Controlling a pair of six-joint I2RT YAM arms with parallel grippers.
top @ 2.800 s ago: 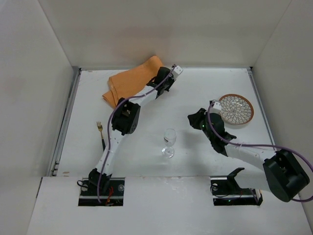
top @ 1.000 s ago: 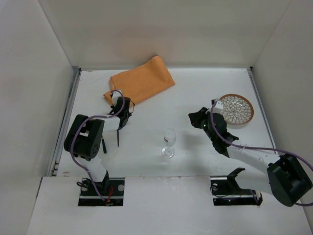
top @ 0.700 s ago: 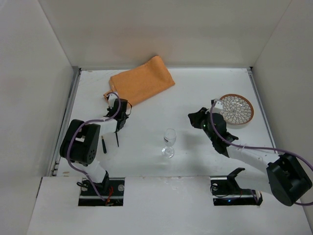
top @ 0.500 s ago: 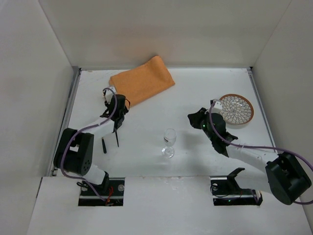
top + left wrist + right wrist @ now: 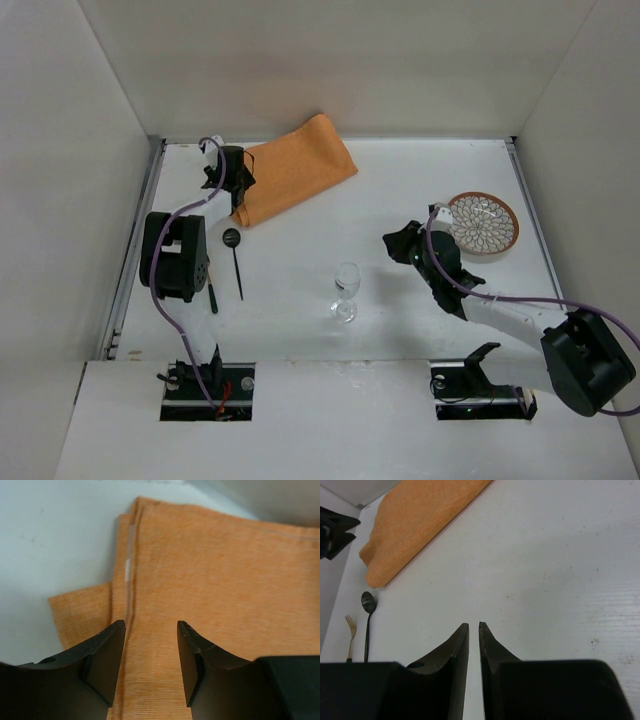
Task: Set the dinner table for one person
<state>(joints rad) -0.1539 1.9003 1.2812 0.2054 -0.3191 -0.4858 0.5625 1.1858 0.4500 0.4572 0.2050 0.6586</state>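
The white dinner table (image 5: 400, 180) fills the top view. My left gripper (image 5: 228, 172) is open and empty, with its jaws just above the near left end of the folded orange cloth (image 5: 295, 165). In the left wrist view the cloth (image 5: 225, 580) lies under and between the open fingers (image 5: 105, 655). A black spoon (image 5: 236, 262) and a fork (image 5: 212, 298) lie on the table's left side. A wine glass (image 5: 346, 290) stands upright near the middle. A patterned plate (image 5: 483, 222) sits at the right. My right gripper (image 5: 400, 243) is shut and empty, left of the plate.
Metal rails run along the table's left (image 5: 135, 250) and right edges, with white walls behind. The right wrist view shows the cloth (image 5: 420, 515), the spoon (image 5: 368, 615), the fork (image 5: 351, 630) and bare tabletop ahead of the shut fingers (image 5: 460, 645).
My left gripper has moved from the spoon to the back left and now hovers over the cloth's left end. The spoon stays on the table. The right arm has not moved.
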